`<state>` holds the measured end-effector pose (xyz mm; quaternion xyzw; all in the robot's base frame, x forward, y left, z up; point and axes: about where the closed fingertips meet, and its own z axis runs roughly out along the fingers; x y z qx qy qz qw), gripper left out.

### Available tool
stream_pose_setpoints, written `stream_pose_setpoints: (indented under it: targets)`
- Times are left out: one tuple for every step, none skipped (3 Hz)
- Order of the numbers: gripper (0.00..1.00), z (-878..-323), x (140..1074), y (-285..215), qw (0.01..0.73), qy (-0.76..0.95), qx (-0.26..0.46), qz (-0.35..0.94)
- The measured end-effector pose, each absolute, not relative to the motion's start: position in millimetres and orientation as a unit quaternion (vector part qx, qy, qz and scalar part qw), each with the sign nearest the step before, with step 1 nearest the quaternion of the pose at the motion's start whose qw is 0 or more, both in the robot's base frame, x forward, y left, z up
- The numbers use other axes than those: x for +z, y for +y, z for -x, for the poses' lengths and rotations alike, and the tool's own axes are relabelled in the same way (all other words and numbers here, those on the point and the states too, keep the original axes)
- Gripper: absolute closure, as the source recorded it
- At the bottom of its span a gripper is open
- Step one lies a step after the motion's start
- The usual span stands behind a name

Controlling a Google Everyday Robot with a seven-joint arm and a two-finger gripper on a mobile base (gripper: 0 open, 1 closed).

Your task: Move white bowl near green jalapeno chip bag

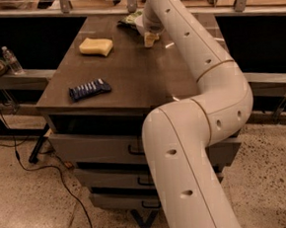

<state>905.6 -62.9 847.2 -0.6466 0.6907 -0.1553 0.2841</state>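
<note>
The green jalapeno chip bag (128, 21) lies at the far end of the dark table (130, 77), mostly hidden behind my arm. My gripper (149, 37) is low over the table just right of the bag, at the end of the long white arm (198, 57). A small white edge (138, 24) shows between the bag and the gripper; it looks like the white bowl, with the rest of it hidden by my wrist.
A yellow sponge (96, 46) lies at the far left of the table. A dark blue wrapped snack bar (89, 89) lies near the front left edge. Drawers (101, 149) sit under the table. A water bottle (11, 60) stands on a shelf at left.
</note>
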Motion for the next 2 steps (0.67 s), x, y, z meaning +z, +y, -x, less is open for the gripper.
stream_pose_setpoints:
  targets:
    - [0.0, -904.3, 849.8, -62.8, 0.284, 0.691, -0.155, 0.646]
    - [0.02, -904.0, 850.5, -62.8, 0.284, 0.691, -0.155, 0.646]
